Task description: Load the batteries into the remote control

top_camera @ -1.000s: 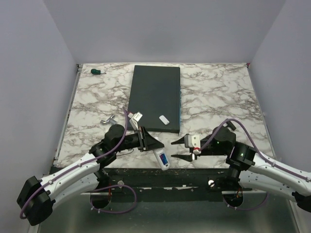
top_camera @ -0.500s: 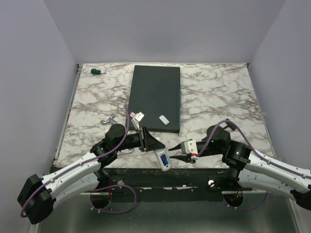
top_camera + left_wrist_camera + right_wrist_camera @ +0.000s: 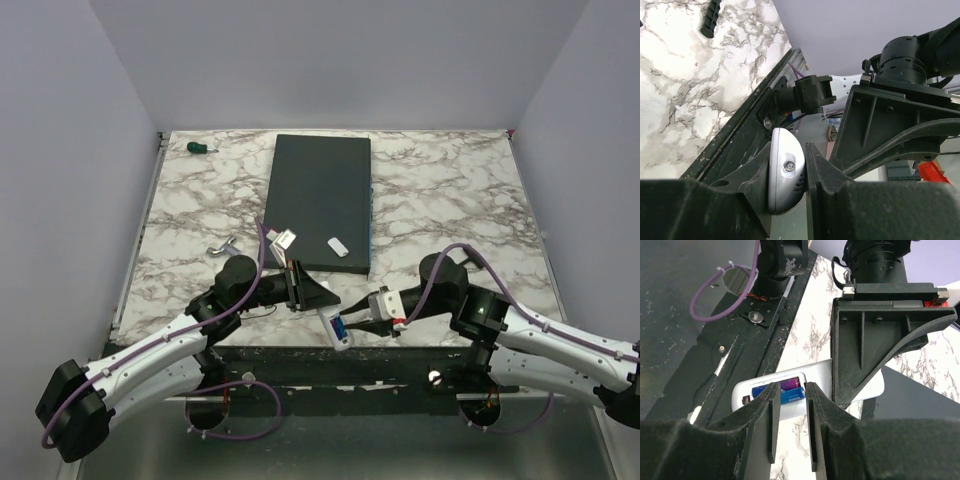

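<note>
My left gripper [image 3: 325,306] is shut on the white remote control [image 3: 338,328], holding it at the table's front edge; in the left wrist view the remote control [image 3: 785,172] sits clamped between the fingers [image 3: 827,175]. The right wrist view shows the remote control [image 3: 815,371] with its bay facing up and the two batteries side by side in it, the blue one [image 3: 792,396] and the purple one [image 3: 790,384]. My right gripper [image 3: 792,386] hovers right over the bay with its jaws narrowly apart and nothing pinched between them. In the top view the right gripper [image 3: 352,322] reaches in from the right.
A large dark grey slab [image 3: 320,200] lies mid-table with a small white cover piece [image 3: 338,247] on its near corner. A green-handled screwdriver [image 3: 202,148] lies at the far left, and a T-shaped tool [image 3: 222,247] sits left of my left gripper. The black table edge [image 3: 400,352] runs just below the remote.
My right gripper moved left from beside the remote to just over its battery bay, and its jaws narrowed. The left gripper kept its hold on the remote.
</note>
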{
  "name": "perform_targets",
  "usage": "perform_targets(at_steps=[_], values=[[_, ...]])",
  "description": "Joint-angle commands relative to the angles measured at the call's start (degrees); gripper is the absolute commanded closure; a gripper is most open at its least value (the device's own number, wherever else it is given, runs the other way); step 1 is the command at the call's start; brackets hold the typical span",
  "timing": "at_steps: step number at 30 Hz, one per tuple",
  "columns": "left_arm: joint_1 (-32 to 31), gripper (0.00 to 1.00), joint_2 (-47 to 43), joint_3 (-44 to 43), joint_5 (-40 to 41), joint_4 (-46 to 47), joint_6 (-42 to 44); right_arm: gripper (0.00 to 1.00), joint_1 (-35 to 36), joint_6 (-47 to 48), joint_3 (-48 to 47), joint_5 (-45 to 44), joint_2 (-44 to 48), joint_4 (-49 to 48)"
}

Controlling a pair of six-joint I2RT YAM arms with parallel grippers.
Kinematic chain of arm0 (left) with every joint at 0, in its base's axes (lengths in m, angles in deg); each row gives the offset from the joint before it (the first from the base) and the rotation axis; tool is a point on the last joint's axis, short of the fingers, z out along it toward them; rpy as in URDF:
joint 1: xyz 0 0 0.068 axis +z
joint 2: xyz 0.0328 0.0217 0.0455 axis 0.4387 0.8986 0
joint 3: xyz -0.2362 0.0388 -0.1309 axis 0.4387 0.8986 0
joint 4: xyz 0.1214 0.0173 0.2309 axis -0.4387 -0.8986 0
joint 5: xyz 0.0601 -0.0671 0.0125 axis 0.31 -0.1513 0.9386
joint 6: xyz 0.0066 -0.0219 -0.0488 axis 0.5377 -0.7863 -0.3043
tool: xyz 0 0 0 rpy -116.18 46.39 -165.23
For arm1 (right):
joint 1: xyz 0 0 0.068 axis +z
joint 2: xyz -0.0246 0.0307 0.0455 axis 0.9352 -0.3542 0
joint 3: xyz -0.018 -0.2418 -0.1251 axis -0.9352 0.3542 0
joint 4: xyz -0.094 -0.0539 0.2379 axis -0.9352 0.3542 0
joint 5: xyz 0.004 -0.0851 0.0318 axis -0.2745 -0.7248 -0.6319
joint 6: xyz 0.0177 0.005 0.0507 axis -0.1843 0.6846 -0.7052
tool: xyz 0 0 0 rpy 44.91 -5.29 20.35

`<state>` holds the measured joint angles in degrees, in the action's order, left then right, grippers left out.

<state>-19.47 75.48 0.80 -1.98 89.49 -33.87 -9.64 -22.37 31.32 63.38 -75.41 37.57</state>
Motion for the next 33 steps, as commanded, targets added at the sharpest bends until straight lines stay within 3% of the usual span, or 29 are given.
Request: perform_targets(at_steps=[1,33], values=[[-0.3,1.00,-0.8,0.1,-1.0,3.0,-0.4,0.67,-0.1,1.5,-2.2,2.7,-1.4,-2.0],[-0.3,1.00,-2.2,0.4,-0.3,3.0,-0.9,0.74,-0.1,2.0,-1.9,3.9,-4.3,-1.1]])
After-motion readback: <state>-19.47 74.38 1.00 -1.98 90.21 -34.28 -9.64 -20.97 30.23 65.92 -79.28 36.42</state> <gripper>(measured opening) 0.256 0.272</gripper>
